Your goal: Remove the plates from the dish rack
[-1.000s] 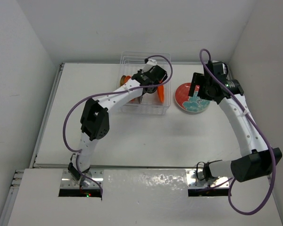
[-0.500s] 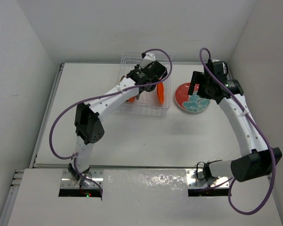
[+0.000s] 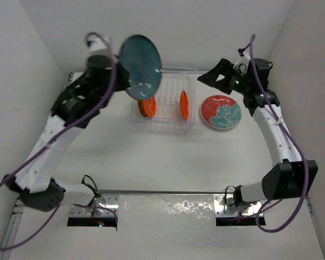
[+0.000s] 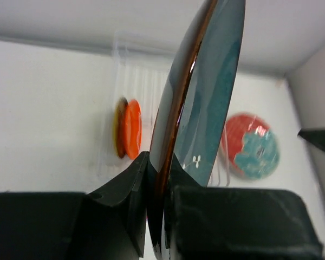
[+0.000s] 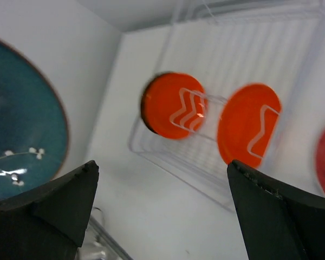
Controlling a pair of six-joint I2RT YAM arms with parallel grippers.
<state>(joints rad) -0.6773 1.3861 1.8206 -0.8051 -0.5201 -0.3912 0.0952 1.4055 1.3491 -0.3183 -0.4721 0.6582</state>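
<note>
My left gripper (image 3: 112, 71) is shut on the rim of a dark teal glazed plate (image 3: 140, 66) and holds it high above the table, left of the dish rack (image 3: 163, 104). In the left wrist view the plate (image 4: 206, 92) stands edge-on between my fingers (image 4: 124, 187). Two orange plates (image 3: 147, 106) (image 3: 183, 104) stand upright in the rack; behind the left one a brownish plate edge (image 4: 119, 127) shows. A red plate with teal flowers (image 3: 221, 112) lies flat right of the rack. My right gripper (image 3: 212, 79) is open and empty, raised above the rack's right end.
White walls close in the table at the back, left and right. The arms' bases and metal mounting plates (image 3: 92, 208) sit at the near edge. The purple cable (image 3: 292, 146) runs along the right arm.
My left arm has swung up and left out of the rack with the teal plate in its grip. My right gripper has risen higher from above the red floral plate and turned toward the rack.
</note>
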